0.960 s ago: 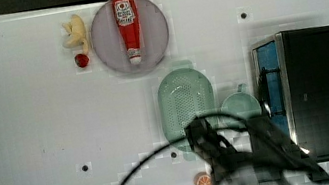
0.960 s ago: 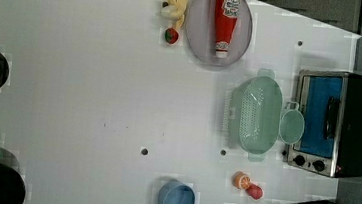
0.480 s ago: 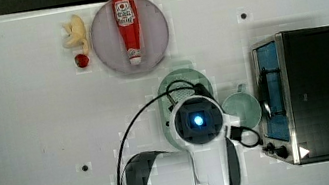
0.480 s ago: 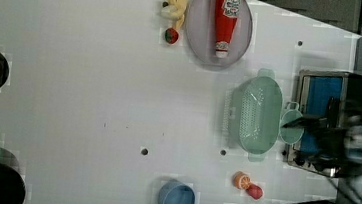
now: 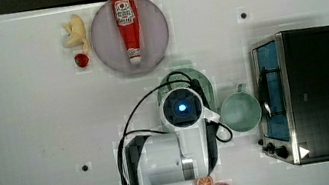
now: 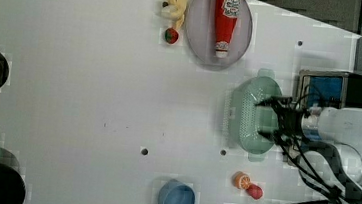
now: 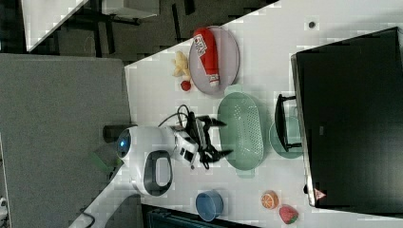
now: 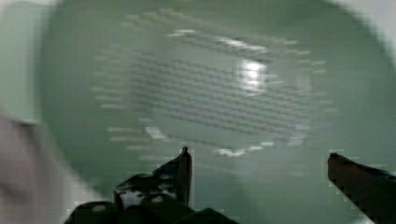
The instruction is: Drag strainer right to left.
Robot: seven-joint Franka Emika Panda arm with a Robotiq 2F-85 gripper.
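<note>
Strainer (image 6: 248, 113) lay on the white table (image 6: 94, 98) beside the toaster oven (image 6: 338, 89), the green mug (image 5: 240, 111) between them – ketchup plate (image 6: 197, 38) just beyond its far end. Gripper (image 6: 266, 117) hovered over the strainer's bowl, fingers (image 8: 180, 170) spread wide – nothing held

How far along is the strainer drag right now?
Done: the arm is over the strainer, with the open gripper spread above its bowl. In hand: nothing is gripped; the wrist view shows the fingertips apart above the perforated floor. Left: catch the strainer and drag it across; it sits beside the green mug by the toaster oven, so the drag has not begun.
</note>
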